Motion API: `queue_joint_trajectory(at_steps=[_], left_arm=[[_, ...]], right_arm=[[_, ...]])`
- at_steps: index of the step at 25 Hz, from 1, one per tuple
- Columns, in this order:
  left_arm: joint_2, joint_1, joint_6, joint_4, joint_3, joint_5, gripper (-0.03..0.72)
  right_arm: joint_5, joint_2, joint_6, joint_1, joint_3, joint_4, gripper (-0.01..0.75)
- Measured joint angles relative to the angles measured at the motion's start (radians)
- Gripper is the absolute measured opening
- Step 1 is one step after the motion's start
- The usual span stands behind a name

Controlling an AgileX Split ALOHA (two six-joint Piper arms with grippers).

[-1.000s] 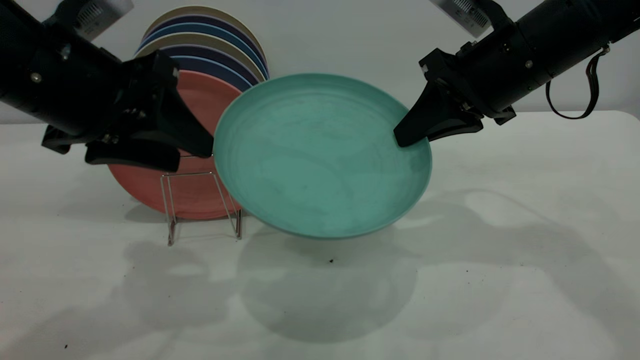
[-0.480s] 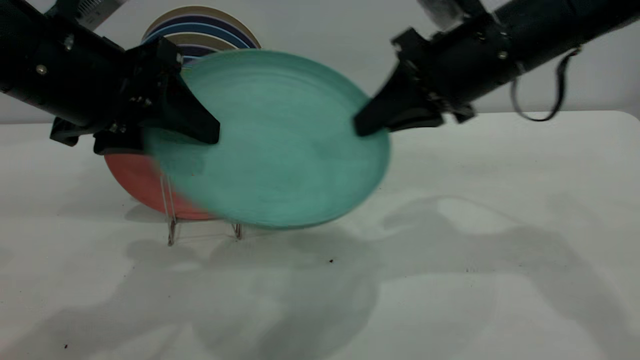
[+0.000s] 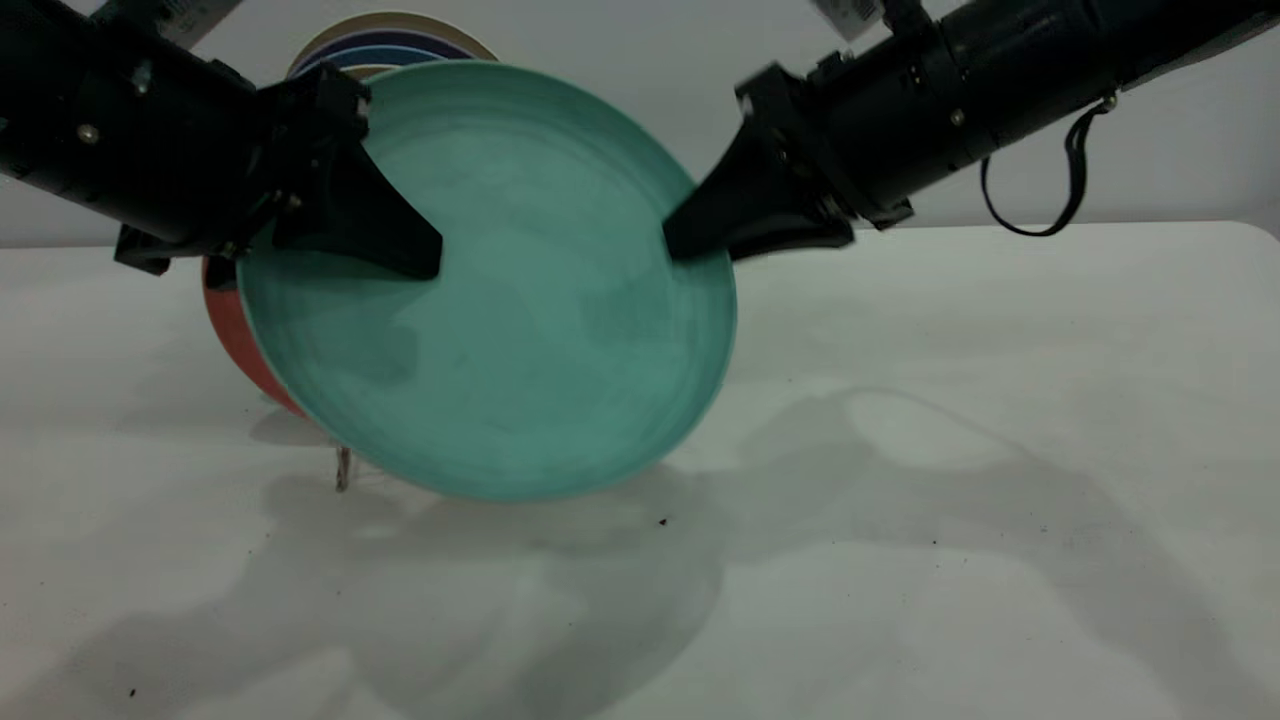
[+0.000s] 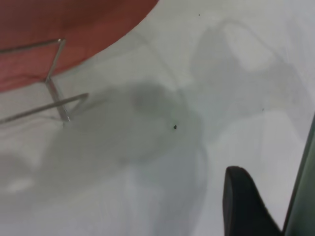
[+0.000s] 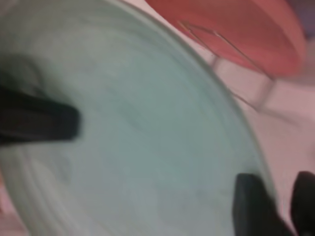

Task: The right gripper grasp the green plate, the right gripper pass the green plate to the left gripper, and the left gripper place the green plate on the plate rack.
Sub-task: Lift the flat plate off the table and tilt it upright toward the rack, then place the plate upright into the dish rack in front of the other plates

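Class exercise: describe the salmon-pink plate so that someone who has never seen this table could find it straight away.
Start at the big green plate held up between the left gripper and the right gripper. Look behind its lower edge on the left arm's side, above the wire plate rack. The sliver there is the salmon-pink plate, the only reddish one; those stacked behind it are blue and beige.
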Motion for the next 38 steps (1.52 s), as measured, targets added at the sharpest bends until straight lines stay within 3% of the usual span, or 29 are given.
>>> queue_joint_trajectory(at_steps=[5,9,15,20,23,26,33,38], left_arm=[[-0.011,-0.014,0.128,0.129,-0.008,-0.053,0.308],[-0.044,-0.003,0.251,0.397,-0.003,-0.174,0.309],[-0.051,-0.003,0.385,0.580,-0.032,-0.192,0.309],[-0.051,-0.003,0.749,0.698,-0.049,-0.186,0.309],[-0.051,-0.003,0.969,0.696,-0.068,-0.182,0.309],[-0.051,-0.003,1.068,0.631,-0.106,-0.180,0.309],[-0.051,-0.003,1.005,0.407,-0.221,-0.161,0.309],[-0.051,-0.003,0.814,0.406,-0.239,-0.161,0.309]], right_arm=[[0.041,-0.003,0.120,-0.054,0.000,-0.171,0.591],[0.004,-0.005,0.182,-0.178,0.000,-0.286,0.696],[0.132,-0.006,0.188,-0.253,0.000,-0.299,0.646],[0.137,-0.006,0.232,-0.297,0.000,-0.380,0.562],[0.137,-0.006,0.268,-0.304,0.000,-0.440,0.549],[0.137,-0.006,0.294,-0.305,0.000,-0.480,0.549],[0.133,-0.006,0.302,-0.305,0.000,-0.497,0.546],[0.133,-0.006,0.302,-0.305,0.000,-0.497,0.546]])
